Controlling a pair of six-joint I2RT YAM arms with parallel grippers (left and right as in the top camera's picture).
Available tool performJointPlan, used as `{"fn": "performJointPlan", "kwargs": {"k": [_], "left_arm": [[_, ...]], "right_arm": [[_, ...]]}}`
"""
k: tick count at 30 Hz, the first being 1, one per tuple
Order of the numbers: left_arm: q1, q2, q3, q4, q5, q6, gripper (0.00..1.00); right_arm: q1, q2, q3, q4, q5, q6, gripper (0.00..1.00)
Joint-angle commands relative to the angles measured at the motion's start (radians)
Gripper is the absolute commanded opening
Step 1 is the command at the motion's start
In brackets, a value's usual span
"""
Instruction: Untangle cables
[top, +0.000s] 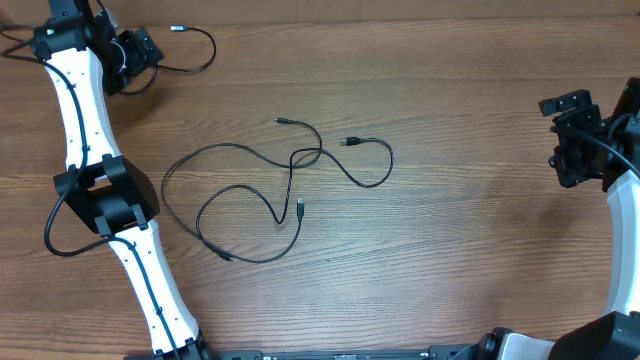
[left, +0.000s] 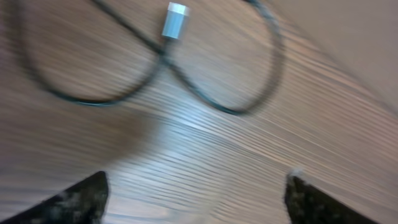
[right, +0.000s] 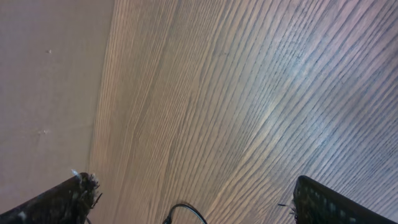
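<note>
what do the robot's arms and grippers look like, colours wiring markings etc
The left arm and right arm match: smooth white tubular links, chunky black joint housings, and a thin black wire along each white link. The left gripper and right gripper are black, and their fingertips look scuffed and speckled. A small green light shows near the left wrist.
</note>
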Motion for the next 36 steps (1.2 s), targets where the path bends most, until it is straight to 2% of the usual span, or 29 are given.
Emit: {"fn": "performJointPlan", "kwargs": {"k": [1,4,6,9,12,17,21,24,33,36], "left_arm": [[-0.006,-0.102,0.017,-0.016,0.293,0.025,0.79],[-0.026,-0.120,0.017,-0.082,0.307,0.027,0.70],[-0.038,-0.129,0.017,-0.109,0.277,0.033,0.70],[-0.064,-0.154,0.017,-0.144,0.172,0.032,0.77],[-0.100,-0.208,0.017,-0.198,0.064,0.034,0.79],[-0.195,-0.301,0.017,-0.348,0.039,0.070,0.82],[-0.301,-0.318,0.017,-0.463,-0.048,0.069,0.87],[-0.393,-0.319,0.017,-0.463,-0.154,0.080,1.00],[-0.536,-0.389,0.011,-0.463,-0.133,0.127,1.00],[-0.574,-0.455,-0.045,-0.463,-0.134,0.130,1.00]], "right_arm": [[-0.001,-0.006,0.004,0.005,0.010,-0.005,1.00],[-0.001,-0.006,0.004,0.005,0.010,-0.005,1.00],[-0.001,-0.006,0.004,0.005,0.010,-0.005,1.00],[-0.001,-0.006,0.004,0.006,0.010,-0.005,1.00],[-0.001,-0.006,0.003,0.005,0.010,-0.006,1.00],[-0.001,-0.006,0.004,0.005,0.010,-0.005,1.00],[-0.001,-0.006,0.004,0.006,0.010,-0.005,1.00],[-0.001,-0.006,0.004,0.006,0.010,-0.005,1.00],[-0.001,-0.006,0.004,0.005,0.010,-0.006,1.00],[-0.001,-0.006,0.004,0.005,0.010,-0.005,1.00]]}}
